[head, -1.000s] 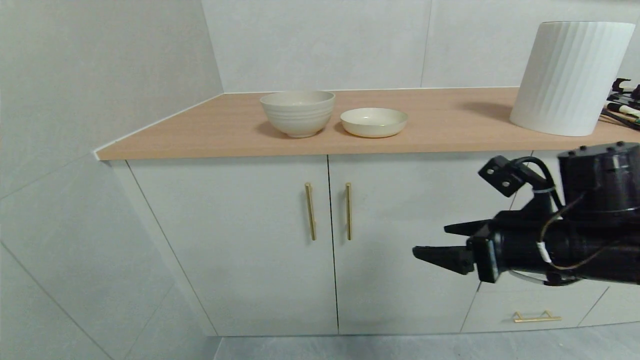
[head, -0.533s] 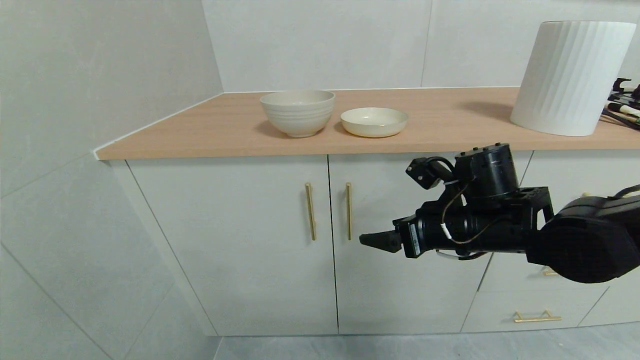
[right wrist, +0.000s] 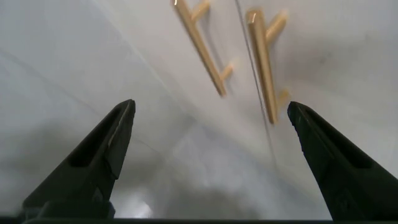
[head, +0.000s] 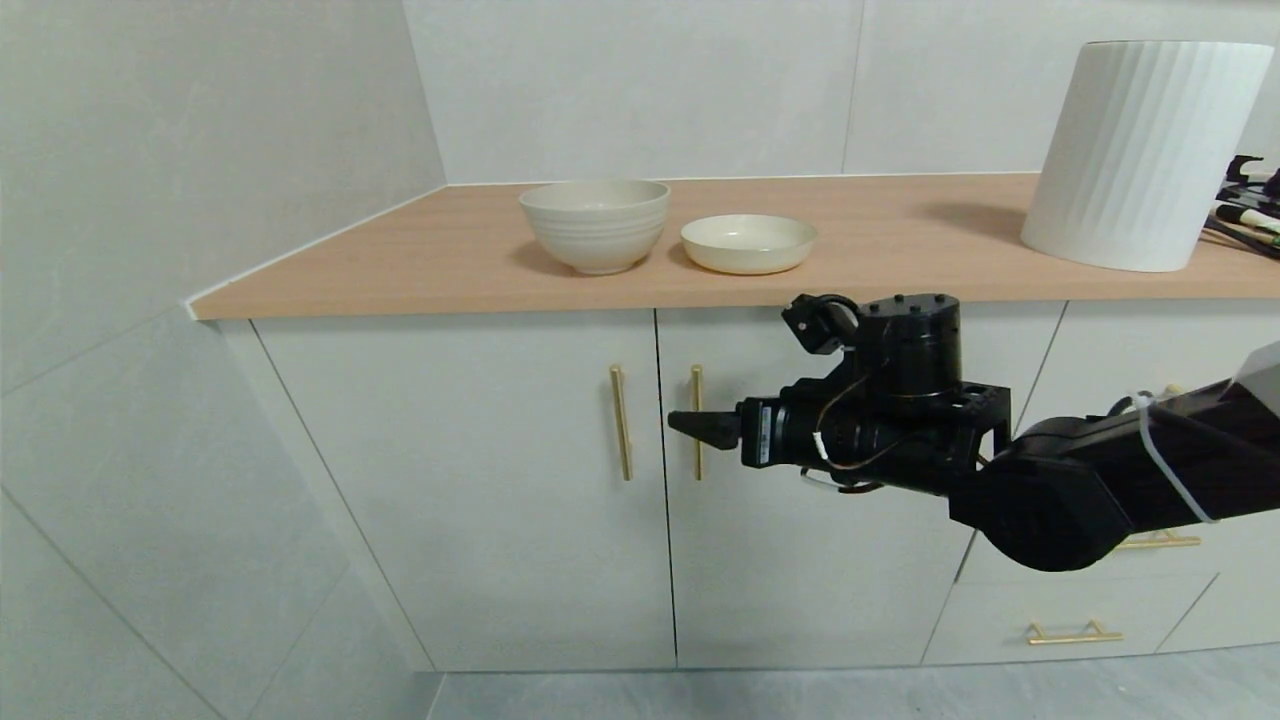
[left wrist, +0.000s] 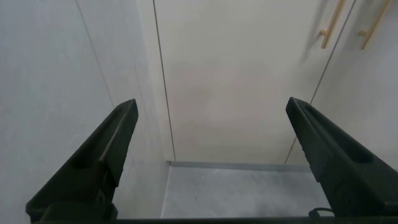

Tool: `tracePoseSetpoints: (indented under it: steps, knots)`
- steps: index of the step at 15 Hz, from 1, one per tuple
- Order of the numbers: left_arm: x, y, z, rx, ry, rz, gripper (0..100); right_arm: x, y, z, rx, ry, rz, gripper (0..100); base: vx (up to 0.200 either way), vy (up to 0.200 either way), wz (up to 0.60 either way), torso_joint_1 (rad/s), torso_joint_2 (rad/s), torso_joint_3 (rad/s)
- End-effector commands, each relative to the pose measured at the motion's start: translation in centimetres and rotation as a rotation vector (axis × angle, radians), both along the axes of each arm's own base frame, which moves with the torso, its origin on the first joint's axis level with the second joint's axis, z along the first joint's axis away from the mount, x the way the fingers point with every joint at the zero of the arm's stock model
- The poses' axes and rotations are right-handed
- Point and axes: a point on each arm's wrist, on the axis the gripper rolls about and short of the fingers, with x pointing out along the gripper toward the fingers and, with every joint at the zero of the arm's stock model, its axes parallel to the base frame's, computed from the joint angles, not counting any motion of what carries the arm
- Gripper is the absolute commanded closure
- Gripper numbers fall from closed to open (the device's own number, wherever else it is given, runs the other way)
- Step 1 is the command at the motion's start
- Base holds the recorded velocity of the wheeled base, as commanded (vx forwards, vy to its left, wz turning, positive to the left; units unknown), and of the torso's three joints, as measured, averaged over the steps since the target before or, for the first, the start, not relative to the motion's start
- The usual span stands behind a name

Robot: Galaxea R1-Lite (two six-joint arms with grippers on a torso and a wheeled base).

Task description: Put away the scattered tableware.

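Progress in the head view: over 1 second the right gripper (head: 692,424) has swept in from the right, and its tips are now at the right door's handle (head: 697,392), likely to open the cabinet (head: 480,500). The ribbed bowl (head: 595,225) and the shallow dish (head: 748,243) sit side by side on the counter (head: 400,265).

Right wrist view: the fingers (right wrist: 102,155) are spread wide, with 2 brass handles (right wrist: 261,68) ahead and neither gripped.

Left wrist view: the left gripper (left wrist: 211,155) is likewise spread wide, facing the cabinet.

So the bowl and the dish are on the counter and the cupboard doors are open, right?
Not quite. The bowl and the dish are on the counter, but the cupboard doors are shut. The head view shows both closed, with the right gripper near their handles.
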Motion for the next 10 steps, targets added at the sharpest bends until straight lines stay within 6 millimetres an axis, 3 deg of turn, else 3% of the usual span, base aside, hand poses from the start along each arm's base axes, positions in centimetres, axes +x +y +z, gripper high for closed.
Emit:
tracePoseSetpoints:
  steps: [1, 5, 10]
  knots:
    - [0.0, 0.0, 0.0, 0.000, 0.002, 0.000, 0, 1.0, 0.8, -1.0, 0.009, 0.026, -0.003, 0, 0.000, 0.000, 0.00, 0.000, 0.00, 0.000]
    - [0.0, 0.0, 0.0, 0.000, 0.002, 0.000, 0, 2.2, 1.7, -1.7, 0.117, 0.023, -0.020, 0, 0.000, 0.000, 0.00, 0.000, 0.00, 0.000]
    - [0.0, 0.0, 0.0, -0.001, 0.002, 0.000, 0, 2.5, 2.0, -2.5, 0.121, 0.019, -0.016, 0, 0.000, 0.000, 0.00, 0.000, 0.00, 0.000]
